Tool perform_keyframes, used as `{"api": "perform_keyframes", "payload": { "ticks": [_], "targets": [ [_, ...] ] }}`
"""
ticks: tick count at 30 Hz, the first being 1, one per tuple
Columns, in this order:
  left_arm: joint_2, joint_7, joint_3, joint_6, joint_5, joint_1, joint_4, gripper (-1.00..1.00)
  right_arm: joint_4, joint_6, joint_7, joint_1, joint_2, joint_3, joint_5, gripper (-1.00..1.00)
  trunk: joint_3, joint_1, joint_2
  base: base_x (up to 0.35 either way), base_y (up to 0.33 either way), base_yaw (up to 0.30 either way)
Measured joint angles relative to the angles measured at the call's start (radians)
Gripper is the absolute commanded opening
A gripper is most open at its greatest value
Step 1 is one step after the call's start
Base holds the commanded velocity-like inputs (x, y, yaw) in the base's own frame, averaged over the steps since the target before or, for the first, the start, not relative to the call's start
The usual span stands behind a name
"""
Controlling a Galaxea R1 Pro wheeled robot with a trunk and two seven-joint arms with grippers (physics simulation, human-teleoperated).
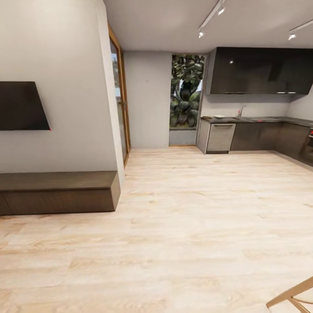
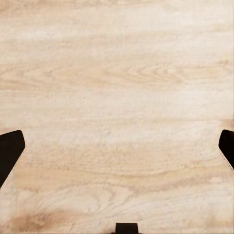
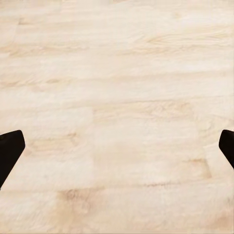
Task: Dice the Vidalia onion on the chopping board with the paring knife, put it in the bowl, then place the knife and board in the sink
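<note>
Across pale floor [image 1: 187, 217], countertop [image 1: 261, 119] lies far from both spread claws [image 2: 117, 146] [image 3: 117, 146].

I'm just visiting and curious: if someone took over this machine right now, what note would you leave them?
Left gripper: jaws wide open, empty, over the wood floor.
Right gripper: the same.
The robot is out in the room; the kitchen countertop lies far ahead to the right, with the tap and something white, likely the bowl. Onion, knife and board are too far to make out.
Done: nothing evident.
Left: drive over, then the whole job.

Pale grained wood floor [image 1: 195, 217], grey countertop [image 1: 261, 119] on dark cabinets [image 1: 256, 136], black hand fingertips [image 2: 10, 151].
</note>
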Motion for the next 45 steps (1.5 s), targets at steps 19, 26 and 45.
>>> {"api": "perform_keyframes", "payload": {
  "ticks": [19,26,45],
  "targets": [
    [0.0,0.001,0.0,0.0,0.0,0.0,-0.001,1.0,0.0,0.0,0.0,0.0,-0.001,0.0,0.0,1.0,0.0,0.0,0.0,0.345,0.0,-0.008],
    [0.0,0.001,0.0,0.0,0.0,0.0,0.0,1.0,0.0,0.0,0.0,0.0,-0.001,0.0,0.0,1.0,0.0,0.0,0.0,0.346,0.0,-0.108],
    [0.0,0.001,0.0,0.0,0.0,0.0,-0.002,1.0,0.0,0.0,0.0,0.0,0.0,0.0,0.0,1.0,0.0,0.0,0.0,0.346,0.0,-0.234]
  ]
}}
